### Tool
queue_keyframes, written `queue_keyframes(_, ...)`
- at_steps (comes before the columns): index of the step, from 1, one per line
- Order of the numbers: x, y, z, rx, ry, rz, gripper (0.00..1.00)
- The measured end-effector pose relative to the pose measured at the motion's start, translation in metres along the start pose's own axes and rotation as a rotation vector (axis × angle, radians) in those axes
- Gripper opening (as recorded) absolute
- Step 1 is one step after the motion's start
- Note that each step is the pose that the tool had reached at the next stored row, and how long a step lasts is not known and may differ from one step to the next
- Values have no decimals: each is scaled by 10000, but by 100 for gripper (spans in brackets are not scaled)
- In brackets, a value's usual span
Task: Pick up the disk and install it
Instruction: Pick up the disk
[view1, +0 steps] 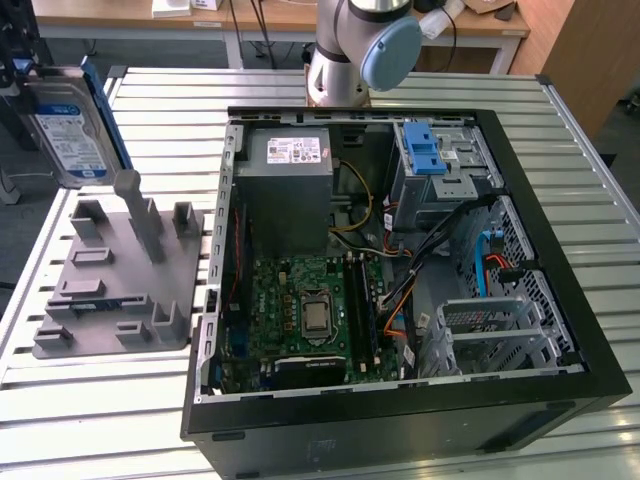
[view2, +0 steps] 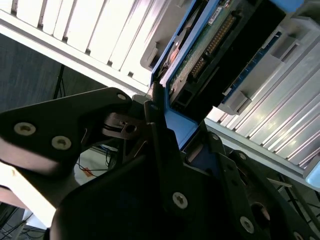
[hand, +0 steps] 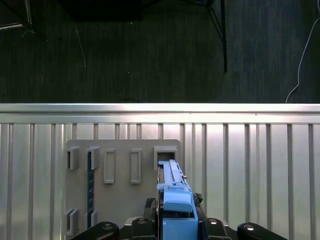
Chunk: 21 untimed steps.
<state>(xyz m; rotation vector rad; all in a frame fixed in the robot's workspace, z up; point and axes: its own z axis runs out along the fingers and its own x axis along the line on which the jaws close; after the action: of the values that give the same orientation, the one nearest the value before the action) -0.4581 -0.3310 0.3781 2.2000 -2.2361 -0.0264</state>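
Disk, a flat silver rectangle with blue plastic side rails, is held on edge over the grey slotted holder plate. The black gripper clamps its rail. The open black computer case lies toward the exterior view's right.

— What is the disk looking like?
— It is showing as a flat silver hard drive. Its white label with a blue lower band is facing the exterior camera, and blue plastic side rails are framing it.
— Where is it sitting?
— It is hanging in the air at about ten o'clock in the exterior view, standing nearly on edge and leaning.
— And closer in?
— In the second wrist view its green circuit board is showing. In the first wrist view it is appearing edge-on, with one blue rail facing the camera.
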Motion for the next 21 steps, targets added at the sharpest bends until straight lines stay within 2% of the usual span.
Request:
queue_keyframes(1,-1,1,-48,0,1,0,36)
queue_keyframes(2,-5,2,-136,0,1,0,36)
queue_keyframes(9,-16,7,-442,0,1,0,36)
queue_keyframes(15,-26,10,-668,0,3,0,36)
queue_keyframes(21,-35,13,-851,-1,21,0,36)
